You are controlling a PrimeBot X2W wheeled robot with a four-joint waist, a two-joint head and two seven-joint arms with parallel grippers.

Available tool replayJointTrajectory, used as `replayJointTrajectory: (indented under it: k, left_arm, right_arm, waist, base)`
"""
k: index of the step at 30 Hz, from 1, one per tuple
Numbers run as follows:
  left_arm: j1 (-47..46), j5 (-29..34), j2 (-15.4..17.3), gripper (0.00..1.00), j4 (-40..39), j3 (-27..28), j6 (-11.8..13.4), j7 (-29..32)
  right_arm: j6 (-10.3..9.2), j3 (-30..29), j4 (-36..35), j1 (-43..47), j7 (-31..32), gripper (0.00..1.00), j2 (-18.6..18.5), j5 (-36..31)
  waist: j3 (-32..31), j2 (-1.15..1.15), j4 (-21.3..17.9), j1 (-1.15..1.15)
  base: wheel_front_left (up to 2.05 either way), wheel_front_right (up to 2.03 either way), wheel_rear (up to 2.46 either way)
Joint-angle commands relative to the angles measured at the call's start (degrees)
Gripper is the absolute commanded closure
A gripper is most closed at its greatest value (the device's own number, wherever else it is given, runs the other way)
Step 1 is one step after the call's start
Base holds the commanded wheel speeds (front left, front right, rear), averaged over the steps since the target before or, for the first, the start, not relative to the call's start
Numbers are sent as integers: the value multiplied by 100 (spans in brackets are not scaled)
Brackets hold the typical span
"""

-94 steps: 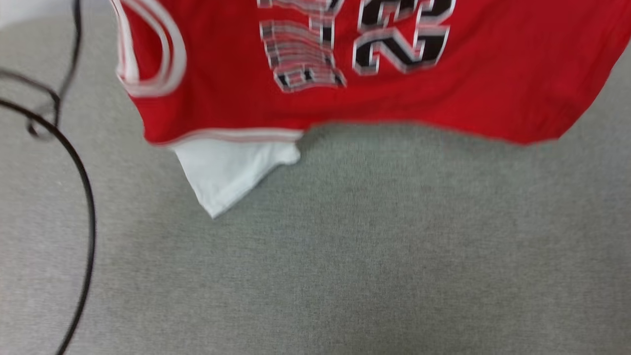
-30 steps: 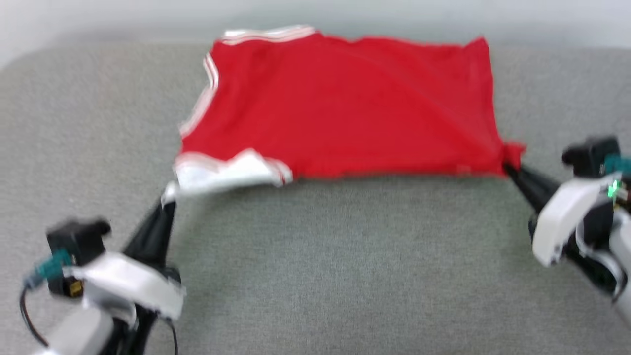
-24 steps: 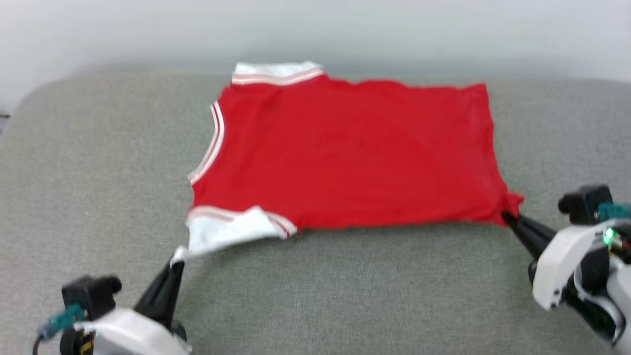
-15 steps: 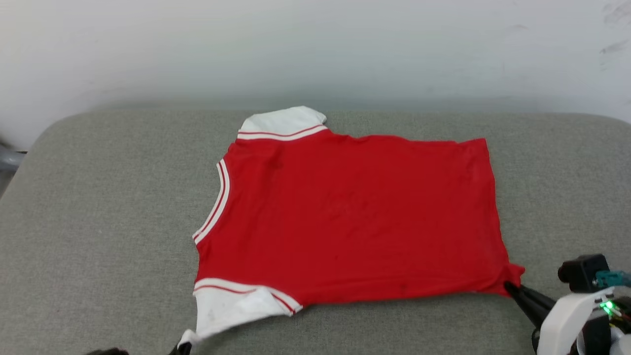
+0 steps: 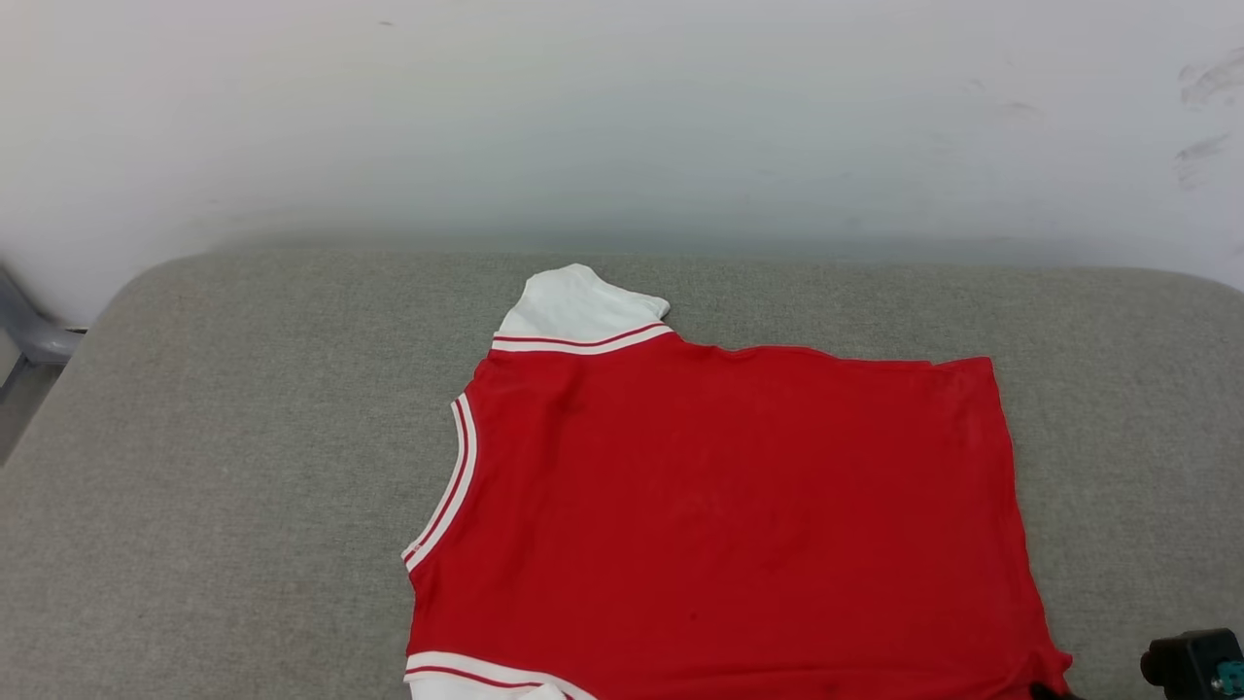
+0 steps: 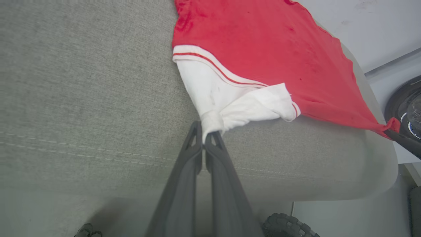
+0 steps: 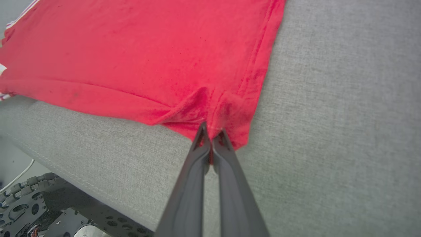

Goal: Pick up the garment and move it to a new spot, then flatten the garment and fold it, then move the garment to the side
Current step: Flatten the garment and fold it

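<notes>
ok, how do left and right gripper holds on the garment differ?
The left gripper pinches the white sleeve tip; the right gripper pinches the red hem corner. The sleeve folds over itself by the left gripper; the corner by the right gripper just puckers. Both are shut on the garment, near the cushion edge.

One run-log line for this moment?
stage: flatten | garment: spread on cushion, plain side up | left gripper: shut on sleeve | right gripper: shut on hem corner
</notes>
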Motion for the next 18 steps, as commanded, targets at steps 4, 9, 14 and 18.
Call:
replayJointTrajectory:
  k: [4,9,14,18]
  left_arm:
    - [-200,120,47,100,-6,-7,51,38]
    - [-488,304,123,100,47,-15,45,88]
    - [-879,510,193,100,88,55,10,98]
    - [-1306,686,292,100,153,64,-49,200]
  right_arm:
    - [-8,-209,-171,178,82,100,173,-151]
    - [-7,-402,-341,109,186,100,306,-265]
    - [-8,-558,-489,-34,254,100,381,-286]
    - [-7,-612,-566,-144,331,100,440,-279]
  waist:
    - [-8,0,32,1]
    - [-6,0,19,1]
    - [21,0,-30,1]
    - [80,0,-94,1]
  base:
    - [0,0,0]
    - [0,0,0]
    - [0,0,0]
    - [0,0,0]
